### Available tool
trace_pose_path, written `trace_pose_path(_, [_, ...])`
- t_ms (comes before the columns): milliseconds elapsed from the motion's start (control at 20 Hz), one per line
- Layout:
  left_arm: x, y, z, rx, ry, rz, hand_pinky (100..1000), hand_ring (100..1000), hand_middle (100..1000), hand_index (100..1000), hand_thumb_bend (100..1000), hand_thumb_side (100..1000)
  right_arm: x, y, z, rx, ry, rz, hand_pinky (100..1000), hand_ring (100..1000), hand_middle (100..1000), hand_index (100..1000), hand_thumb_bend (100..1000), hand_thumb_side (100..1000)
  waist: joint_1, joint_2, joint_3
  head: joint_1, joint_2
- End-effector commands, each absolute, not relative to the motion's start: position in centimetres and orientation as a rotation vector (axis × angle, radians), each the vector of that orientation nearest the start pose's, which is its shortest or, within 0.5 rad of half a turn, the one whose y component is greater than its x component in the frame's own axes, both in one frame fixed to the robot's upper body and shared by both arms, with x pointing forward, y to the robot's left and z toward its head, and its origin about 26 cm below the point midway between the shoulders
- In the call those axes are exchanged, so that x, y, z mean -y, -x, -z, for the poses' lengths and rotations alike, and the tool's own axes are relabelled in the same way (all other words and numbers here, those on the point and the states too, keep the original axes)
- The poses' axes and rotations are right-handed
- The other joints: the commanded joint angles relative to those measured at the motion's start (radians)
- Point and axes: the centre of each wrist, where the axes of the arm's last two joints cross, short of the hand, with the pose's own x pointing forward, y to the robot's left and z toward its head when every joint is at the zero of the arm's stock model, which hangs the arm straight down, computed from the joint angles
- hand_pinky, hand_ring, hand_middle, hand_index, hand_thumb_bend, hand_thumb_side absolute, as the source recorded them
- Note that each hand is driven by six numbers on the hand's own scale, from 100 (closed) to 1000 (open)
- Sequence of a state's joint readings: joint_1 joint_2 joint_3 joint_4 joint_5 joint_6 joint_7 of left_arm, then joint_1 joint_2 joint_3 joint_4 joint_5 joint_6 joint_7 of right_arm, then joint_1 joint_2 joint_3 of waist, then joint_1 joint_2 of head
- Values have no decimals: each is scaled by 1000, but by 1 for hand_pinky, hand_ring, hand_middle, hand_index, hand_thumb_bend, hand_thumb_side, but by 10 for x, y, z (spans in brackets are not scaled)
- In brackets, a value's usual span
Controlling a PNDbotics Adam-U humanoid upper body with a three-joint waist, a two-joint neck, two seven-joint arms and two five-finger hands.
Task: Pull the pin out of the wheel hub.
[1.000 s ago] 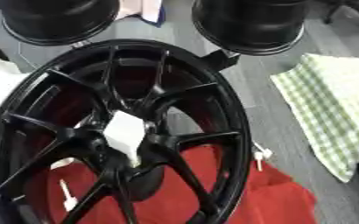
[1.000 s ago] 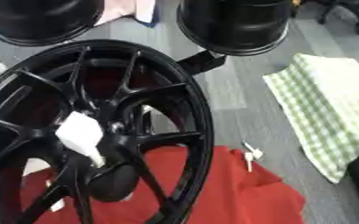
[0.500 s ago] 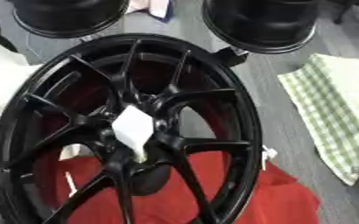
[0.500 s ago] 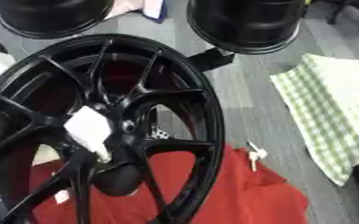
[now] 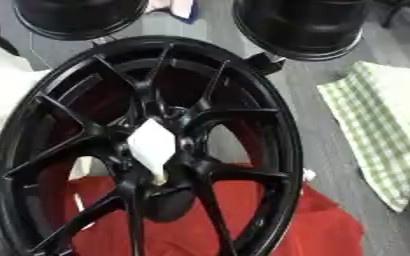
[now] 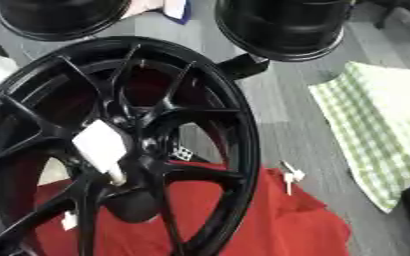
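Wheel hub [image 5: 147,150]: black, multi-spoke, tilted, fills the left and centre.
Centre: white tag-like piece [image 5: 152,145], possibly the pin's handle.
Beneath: red cloth [image 6: 243,220].
Right: green checked cloth [image 6: 375,125]; small white object [image 6: 289,176] on the red cloth.
Far: two black rims [image 5: 300,25].
Hands: neither visible; state cannot be told.

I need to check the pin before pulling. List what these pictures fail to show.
- Pin: not identifiable in either eye view; the white tag covers the centre of the wheel hub.
- Both hands: in neither view.
- Wheel hub's lower rim: cut off by the bottom edge.
- Small white object on the red cloth: too small to identify.
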State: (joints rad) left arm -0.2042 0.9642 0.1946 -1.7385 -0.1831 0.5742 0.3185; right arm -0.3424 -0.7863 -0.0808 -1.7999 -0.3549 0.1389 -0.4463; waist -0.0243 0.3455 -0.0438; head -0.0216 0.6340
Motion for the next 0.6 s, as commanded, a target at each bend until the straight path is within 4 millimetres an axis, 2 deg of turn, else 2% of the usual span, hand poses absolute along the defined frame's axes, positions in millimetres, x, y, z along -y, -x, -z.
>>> trace_pose_path(50, [-436,-293,-261,1387,-1470,218,635,488,372,449,100,394,367,-313,-262,2102,601,28,811,682,632,680,100,568,-1,-14,-3,0,-15])
trace_pose_path(100, [-438,-293,-259,1368,-1465,213,682,585,460,568,100,440,367,-313,-262,2103,602,29,811,682,632,680,100,572,-1,-14,-4,0,-16])
trace_pose_path(150, [-439,-293,-256,1348,-1452,214,749,721,729,836,178,654,367,-313,-262,2103,602,30,811,682,632,680,100,568,-2,-13,-5,0,-17])
trace_pose_path(200, [-440,-293,-255,1328,-1438,221,809,796,842,905,326,788,367,-313,-262,2103,603,31,811,682,632,680,100,569,-2,-13,-5,0,-18])
trace_pose_path(300, [-441,-293,-253,1298,-1413,238,835,820,858,916,411,814,367,-313,-261,2102,602,33,811,682,632,680,100,571,-1,-12,-4,-1,-19])
trace_pose_path(450, [-441,-293,-254,1280,-1378,260,834,822,858,918,458,804,367,-313,-261,2101,600,33,811,681,632,680,100,572,-1,-11,-2,-3,-19])
trace_pose_path(550, [-440,-293,-257,1286,-1372,262,821,809,840,900,432,798,367,-313,-261,2102,601,33,811,681,632,680,100,571,0,-11,-1,-3,-19])
trace_pose_path(600, [-439,-292,-259,1301,-1367,255,804,787,811,870,364,801,367,-313,-261,2102,601,32,811,681,632,680,100,571,0,-11,-1,-4,-18])
